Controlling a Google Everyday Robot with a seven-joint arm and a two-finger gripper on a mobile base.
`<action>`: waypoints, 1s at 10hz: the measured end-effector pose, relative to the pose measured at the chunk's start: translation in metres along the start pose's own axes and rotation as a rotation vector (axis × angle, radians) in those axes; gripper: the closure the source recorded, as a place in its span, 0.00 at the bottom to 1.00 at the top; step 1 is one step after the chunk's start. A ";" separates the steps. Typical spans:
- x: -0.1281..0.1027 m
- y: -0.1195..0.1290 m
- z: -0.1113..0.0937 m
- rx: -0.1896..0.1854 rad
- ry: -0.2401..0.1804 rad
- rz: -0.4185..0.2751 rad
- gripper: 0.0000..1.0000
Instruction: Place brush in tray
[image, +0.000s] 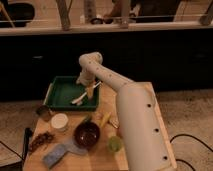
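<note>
On the table (97, 159), claw (90, 91) over tray (61, 93) near right rim (brush (79, 98) beside).

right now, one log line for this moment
gripper: over right half of tray | brush: inside tray rim, at gripper

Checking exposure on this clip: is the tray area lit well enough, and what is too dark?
Camera view: warm light on the table; the green tray and pale brush stand out, the gripper over the tray's right side by the brush. Cabinets behind are dark; the top strip is bright.
</note>
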 end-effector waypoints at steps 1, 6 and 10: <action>0.000 0.000 -0.001 0.000 0.001 -0.001 0.20; 0.002 0.003 -0.003 0.004 0.002 0.002 0.20; 0.004 0.005 -0.004 0.001 0.002 0.006 0.20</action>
